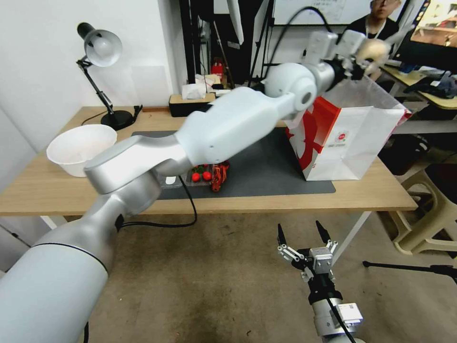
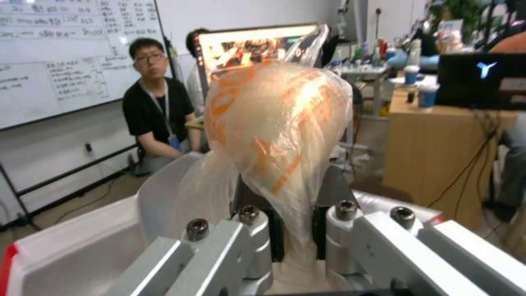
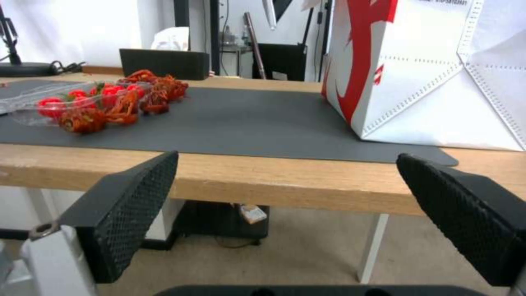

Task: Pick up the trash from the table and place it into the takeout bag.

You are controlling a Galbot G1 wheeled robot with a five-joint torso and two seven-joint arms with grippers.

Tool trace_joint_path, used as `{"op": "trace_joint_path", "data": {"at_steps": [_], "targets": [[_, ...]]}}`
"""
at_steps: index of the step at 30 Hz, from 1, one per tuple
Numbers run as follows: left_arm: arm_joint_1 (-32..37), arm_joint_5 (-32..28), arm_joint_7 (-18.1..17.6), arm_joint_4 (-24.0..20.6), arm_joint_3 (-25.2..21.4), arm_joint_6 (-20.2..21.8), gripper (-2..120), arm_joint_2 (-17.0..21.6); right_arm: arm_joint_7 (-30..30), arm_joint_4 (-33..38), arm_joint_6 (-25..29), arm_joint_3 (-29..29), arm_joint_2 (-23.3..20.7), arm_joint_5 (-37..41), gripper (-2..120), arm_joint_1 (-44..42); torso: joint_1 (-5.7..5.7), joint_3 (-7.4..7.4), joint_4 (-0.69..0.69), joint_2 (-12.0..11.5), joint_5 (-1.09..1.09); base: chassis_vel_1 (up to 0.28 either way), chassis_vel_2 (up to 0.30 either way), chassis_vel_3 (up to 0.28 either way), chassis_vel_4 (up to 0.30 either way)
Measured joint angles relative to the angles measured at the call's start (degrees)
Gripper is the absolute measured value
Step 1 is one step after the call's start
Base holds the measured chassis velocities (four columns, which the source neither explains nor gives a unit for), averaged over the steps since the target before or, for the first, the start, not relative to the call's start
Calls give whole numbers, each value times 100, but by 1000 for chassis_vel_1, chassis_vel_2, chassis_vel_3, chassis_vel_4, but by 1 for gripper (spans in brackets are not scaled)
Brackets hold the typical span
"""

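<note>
My left gripper (image 1: 358,58) is raised above the open top of the takeout bag (image 1: 350,140), a white bag with red sides standing at the right end of the table (image 1: 57,190). It is shut on a piece of trash, a beige bun in a clear printed bag (image 2: 279,123), pinching the plastic below the bun. The takeout bag's white inside (image 2: 77,246) lies beneath the left gripper (image 2: 293,230). My right gripper (image 1: 304,237) is held open just in front of the table's front edge, facing the takeout bag (image 3: 433,82); its black fingers (image 3: 129,205) are spread wide with nothing between them.
A clear tray of red food scraps (image 1: 208,174) lies on the dark grey mat (image 1: 266,166), and it appears again as the tray (image 3: 98,102) in the right wrist view. A white bowl (image 1: 81,147), a desk lamp (image 1: 102,52) and a black tissue box (image 1: 193,104) stand at the left and back.
</note>
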Motion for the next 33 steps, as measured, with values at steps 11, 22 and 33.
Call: {"op": "trace_joint_path", "data": {"at_steps": [11,22,33], "targets": [[-1,97,39,186,116,-48,32,-25,-3,-8,25,11,-2,15,100,7,1,0,4,0,-1,0,0,0,0],[74,138,26,168,175,-134,81,3,-14,-41,56,-5,-5,24,100,18,0,0,4,0,-2,0,0,0,0],[87,128,-27,41,276,-175,100,24,-20,-47,42,-48,27,17,100,50,0,0,3,0,-2,0,0,0,0]]}}
